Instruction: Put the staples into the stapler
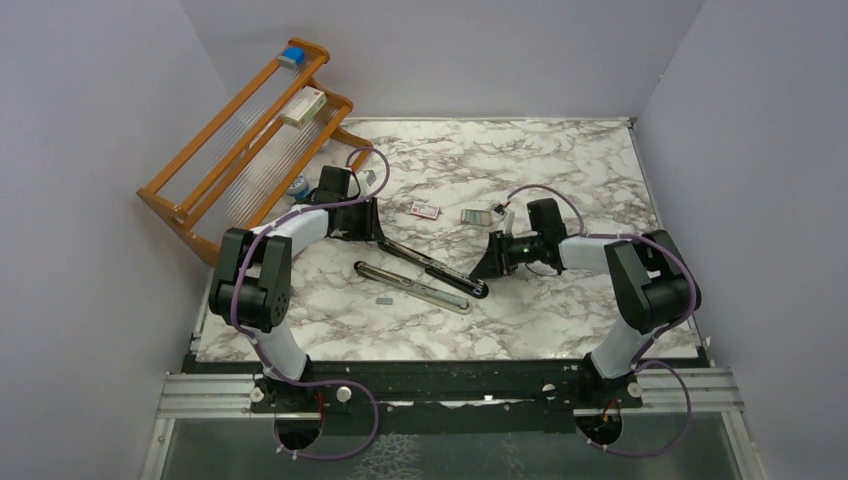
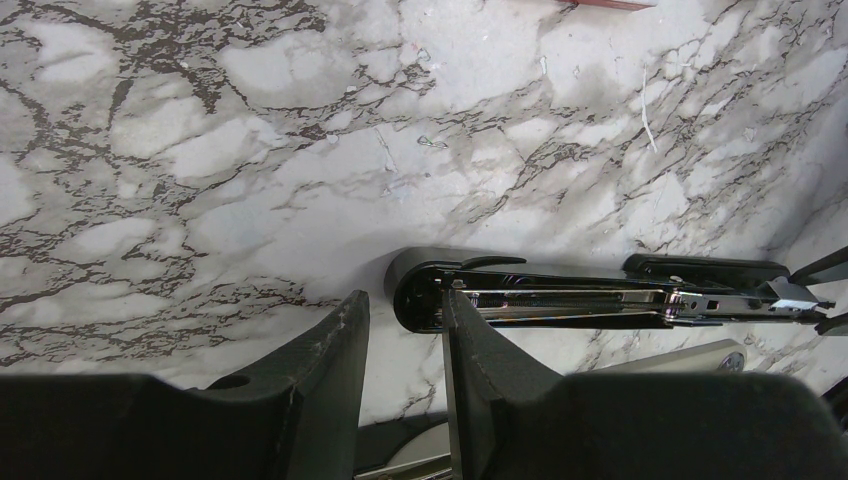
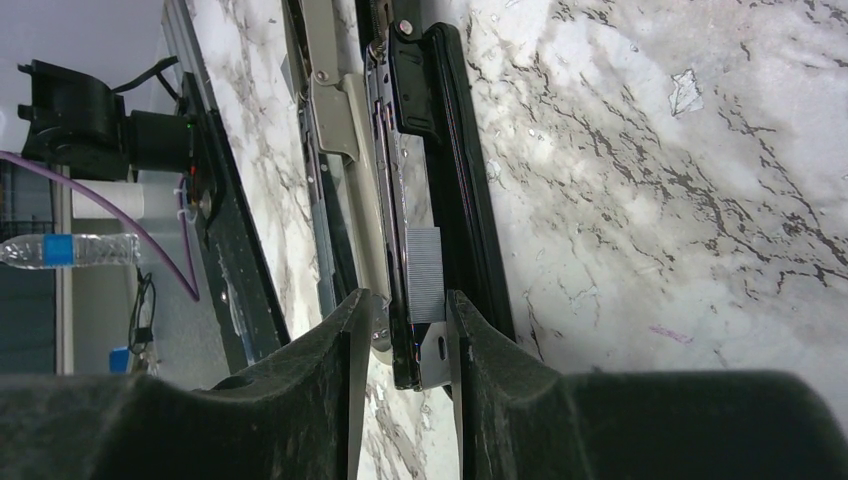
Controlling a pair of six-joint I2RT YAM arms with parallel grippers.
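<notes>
The silver-grey ribbed staple strip [image 3: 424,270], laid in the rail of the slim black stapler [image 1: 435,268] on the marble worktop [image 1: 560,160], could be knocked askew if the narrowly parted right pincer [image 3: 406,293] and left pincer [image 2: 403,295] (grip cannot be told) are squeezed off-centre.

The stapler [image 1: 432,265] lies opened out mid-table [image 1: 580,170], running from far left to near right. A strip [image 3: 424,270] sits in its rail at the right end, between the fingers of the right gripper [image 3: 405,305]. The left gripper [image 1: 377,230] is at the stapler's far-left end. A second strip [image 1: 385,297] lies just before the stapler, towards the near edge. Behind the stapler lie a packet [image 1: 425,209] and, right of it, a tray [image 1: 475,215]. A rack [image 1: 190,238] leans at the far left corner, with a box [image 1: 303,106] on it.
</notes>
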